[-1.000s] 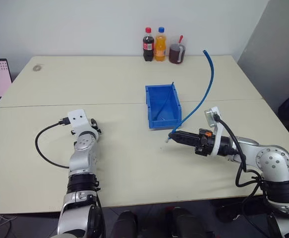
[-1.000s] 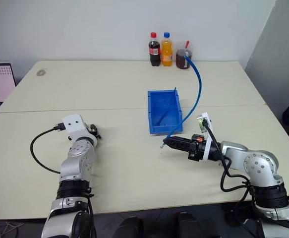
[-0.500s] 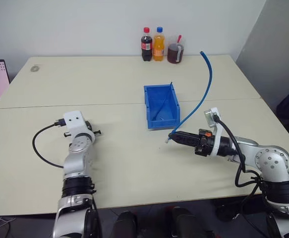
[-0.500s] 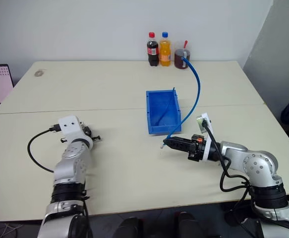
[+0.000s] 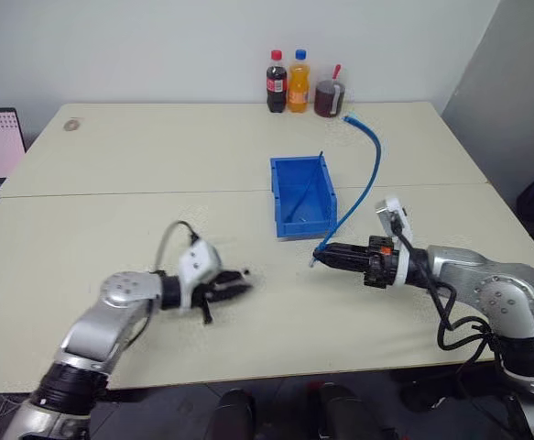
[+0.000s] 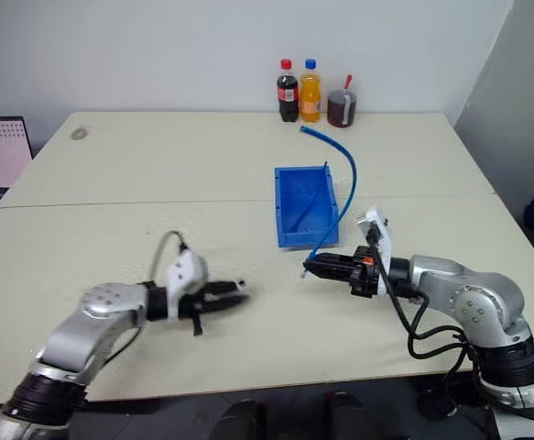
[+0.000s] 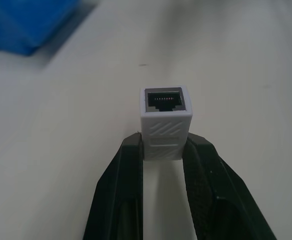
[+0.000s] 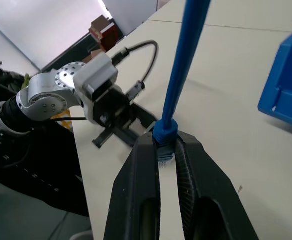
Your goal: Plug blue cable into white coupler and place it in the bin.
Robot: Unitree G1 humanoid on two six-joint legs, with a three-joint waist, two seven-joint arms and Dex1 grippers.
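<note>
Holding the white coupler [image 7: 164,122] pinched at its rear between the two black fingers of the left gripper [image 7: 164,150], dark socket facing outward, low over the pale table [image 5: 111,156]. Opposite, clamped in the pressed-together jaws of the right gripper [image 8: 166,150]: one plug end of the blue cable [image 5: 369,174], tip pointing toward the coupler, rest of the cord arching up and back over the far side of the table. Well apart at present, the two grippers, facing each other across bare tabletop just in front of the bin [image 5: 301,194]. Judged step: lining up plug and socket before mating; nothing inserted yet. Needed next: bringing the hands together on one line, with the plug's clip side matched to the socket's notch, though the clip's orientation probably cannot be read from here. Afterward, carrying the joined pair to the bin.
</note>
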